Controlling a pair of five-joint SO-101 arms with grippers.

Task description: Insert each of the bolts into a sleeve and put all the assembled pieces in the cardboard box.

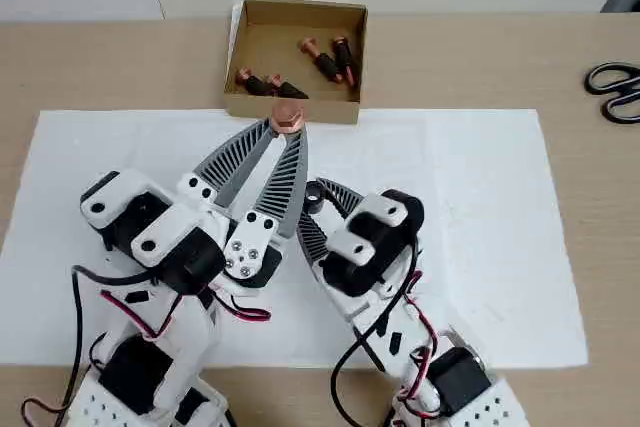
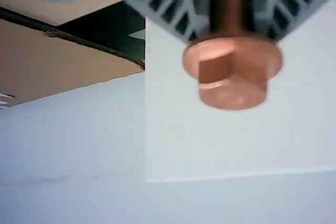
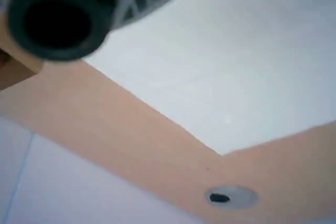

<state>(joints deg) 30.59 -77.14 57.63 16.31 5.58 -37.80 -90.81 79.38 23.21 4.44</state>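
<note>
At the near wall of the cardboard box (image 1: 330, 112), the left gripper (image 1: 287, 131) is clenched on a copper bolt (image 1: 288, 117). Its two ribbed fingers (image 1: 236, 162) close to a point on the shank, and the hexagonal head sits on top of the tips, facing up. From where I stand the bolt's long axis stands upright across the claw, head at the upper end. How much shank lies between the fingers I cannot tell.

The right gripper (image 1: 314, 199) sits nearer and a little to the right, tucked close beside the left arm's fingers, and it grasps a black sleeve (image 3: 55, 22). The right wrist view looks straight into its open bore.

So the mate for the bolt lies behind the left claw's tips, not ahead of them. I'd say one arm must turn or draw back before shank and bore can line up, and the right is the nearer to do it.

Beyond, four assembled pieces (image 1: 322, 59) already lie inside the box, and both arms stand over a white sheet (image 1: 480, 227).
</note>
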